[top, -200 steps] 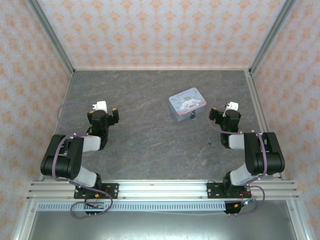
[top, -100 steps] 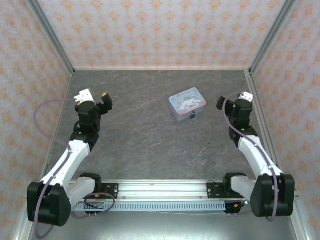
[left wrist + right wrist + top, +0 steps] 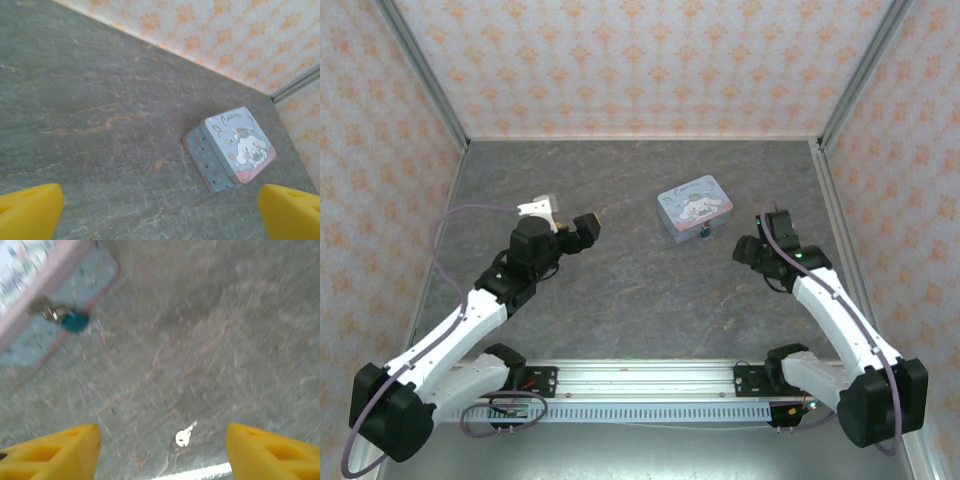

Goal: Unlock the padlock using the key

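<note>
The padlock [image 3: 75,321], tiny and dark teal, hangs on the clasp at the front of a pale blue cartoon tin [image 3: 82,280]; from above the padlock [image 3: 704,235] is a dark speck by the tin [image 3: 694,207]. A small silver key [image 3: 185,436] lies flat on the grey table. My right gripper [image 3: 162,440] hovers over the key, open, with the key lying on the table between its yellow fingers and nothing gripped. It sits right of the tin's front [image 3: 752,250]. My left gripper [image 3: 584,228] stands open, left of the tin [image 3: 232,147], holding nothing.
The grey stone-patterned table [image 3: 620,290] is walled by orange-patterned panels [image 3: 640,60] with metal corner posts. A metal rail [image 3: 640,375] carrying both arm bases runs along the near edge. A pale strip [image 3: 200,472] shows near the bottom of the right wrist view.
Both arms have swung inward from the outer sides. The left gripper now points toward the tin from the left. The right gripper has risen higher above the table near the key and padlock.
</note>
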